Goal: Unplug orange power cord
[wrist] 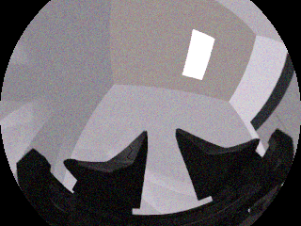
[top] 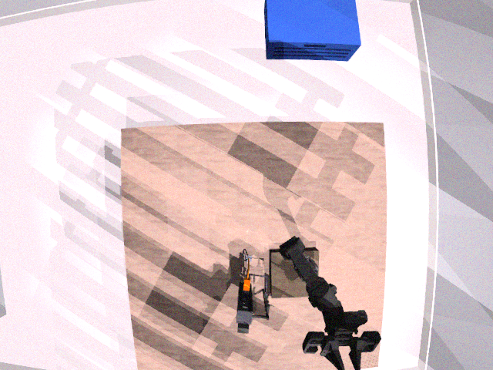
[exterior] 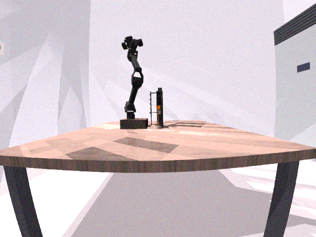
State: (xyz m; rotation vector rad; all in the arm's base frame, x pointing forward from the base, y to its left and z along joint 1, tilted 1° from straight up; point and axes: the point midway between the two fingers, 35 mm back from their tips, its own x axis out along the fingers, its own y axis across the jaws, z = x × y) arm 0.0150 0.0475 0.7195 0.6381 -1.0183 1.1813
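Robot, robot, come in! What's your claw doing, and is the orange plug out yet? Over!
Gripper raised high, part closed, holding nothing. Orange plug looks seated in the upright power strip. Nothing visible between them.

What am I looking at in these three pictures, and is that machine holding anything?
The machine is a black jointed robot arm bolted to a dark block on a wooden table. One picture looks straight down from above, one looks across the table from the side, and the round one comes from a camera on the arm's wrist. Beside the arm, a black power strip stands upright in a thin wire rack, with an orange plug seated on it. The arm is raised high, well away from it. Its two-fingered gripper is partly open and holds nothing. The blue box sits off the table.
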